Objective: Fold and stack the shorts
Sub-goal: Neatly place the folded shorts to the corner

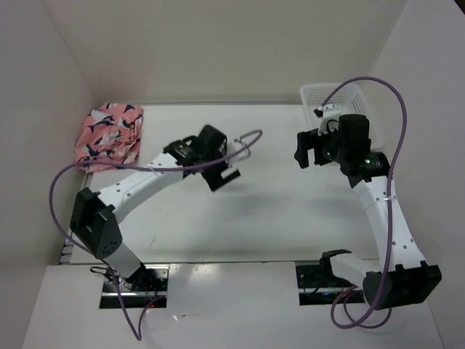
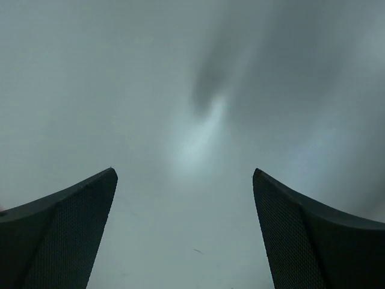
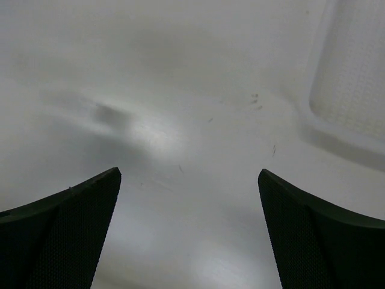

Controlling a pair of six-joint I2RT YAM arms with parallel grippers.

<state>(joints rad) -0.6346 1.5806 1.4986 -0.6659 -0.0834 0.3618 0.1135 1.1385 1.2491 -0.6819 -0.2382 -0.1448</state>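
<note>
The salmon-pink shorts [image 1: 107,135] with dark shark shapes lie folded in a pile at the table's far left corner. My left gripper [image 1: 224,177] hangs open over the middle of the table, to the right of the pile and apart from it. Only bare table shows between its fingers [image 2: 72,229] in the left wrist view. My right gripper [image 1: 308,151] is open too, held above the table just left of the basket. Between its fingers [image 3: 319,235] there is nothing but the table surface. Neither wrist view shows the shorts.
A white plastic mesh basket [image 1: 354,97] stands at the far right corner, its corner also showing as the basket [image 3: 355,72] in the right wrist view. White walls close in the table at the back and both sides. Purple cables loop off both arms.
</note>
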